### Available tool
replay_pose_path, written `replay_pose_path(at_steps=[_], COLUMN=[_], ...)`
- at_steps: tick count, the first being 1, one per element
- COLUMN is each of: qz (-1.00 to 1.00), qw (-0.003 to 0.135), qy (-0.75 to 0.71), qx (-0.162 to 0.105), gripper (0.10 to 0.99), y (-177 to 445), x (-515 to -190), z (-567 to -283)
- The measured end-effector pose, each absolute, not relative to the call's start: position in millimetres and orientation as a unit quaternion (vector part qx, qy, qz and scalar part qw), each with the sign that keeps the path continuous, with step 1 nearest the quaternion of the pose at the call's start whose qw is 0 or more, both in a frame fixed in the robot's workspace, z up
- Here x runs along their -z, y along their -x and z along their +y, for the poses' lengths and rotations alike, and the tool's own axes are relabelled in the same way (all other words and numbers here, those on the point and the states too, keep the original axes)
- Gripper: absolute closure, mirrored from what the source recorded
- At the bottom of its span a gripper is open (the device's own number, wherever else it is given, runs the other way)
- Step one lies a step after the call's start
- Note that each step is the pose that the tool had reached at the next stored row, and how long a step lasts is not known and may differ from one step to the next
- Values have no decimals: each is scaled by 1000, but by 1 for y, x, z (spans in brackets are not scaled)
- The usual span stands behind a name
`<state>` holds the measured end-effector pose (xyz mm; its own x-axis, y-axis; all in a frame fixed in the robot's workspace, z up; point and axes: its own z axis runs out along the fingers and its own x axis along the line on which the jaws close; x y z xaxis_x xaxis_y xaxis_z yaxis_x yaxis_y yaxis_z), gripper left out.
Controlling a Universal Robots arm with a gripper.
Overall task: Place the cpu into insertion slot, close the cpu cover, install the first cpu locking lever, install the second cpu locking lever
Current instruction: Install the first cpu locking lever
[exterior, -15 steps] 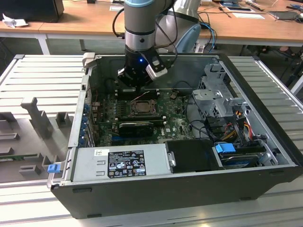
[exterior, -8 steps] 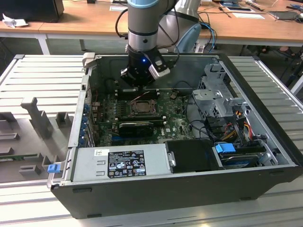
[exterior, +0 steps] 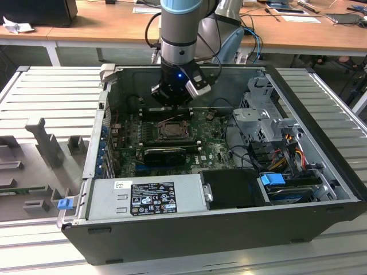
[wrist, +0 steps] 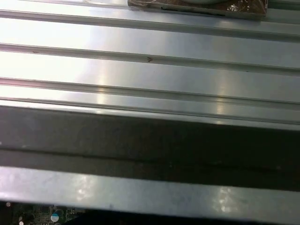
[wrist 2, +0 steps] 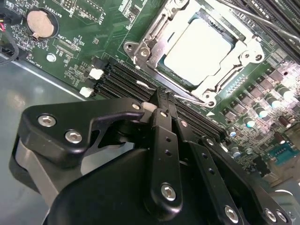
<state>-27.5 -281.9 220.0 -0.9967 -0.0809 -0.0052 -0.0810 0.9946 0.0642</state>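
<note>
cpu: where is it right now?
The cpu sits in the insertion slot under the closed cpu cover, near the exterior view's middle, beside the memory slots.

A: How is the arm [exterior: 179,34] posed?
B: It is held vertical at the far side of the scene, wrist pointed straight down.

A: And the gripper [wrist 2: 164,104]?
B: The fingertips are seen pressed together, nothing held between them.

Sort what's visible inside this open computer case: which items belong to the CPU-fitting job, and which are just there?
Job:
- silvery square cpu, in the socket
- black-framed insertion slot
- dark-silver metal cpu cover, framing the chip
- black gripper, fingers together

Just there:
- grey boxy power supply
- round coin battery
- long black memory slots
</note>
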Motion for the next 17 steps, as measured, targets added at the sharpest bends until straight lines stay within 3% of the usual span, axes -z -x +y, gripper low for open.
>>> replay_pose_path(at_steps=[17], qz=[999], qw=[1], qy=[40], qx=[-32], gripper=[980], y=[18], x=[-207], z=[-282])
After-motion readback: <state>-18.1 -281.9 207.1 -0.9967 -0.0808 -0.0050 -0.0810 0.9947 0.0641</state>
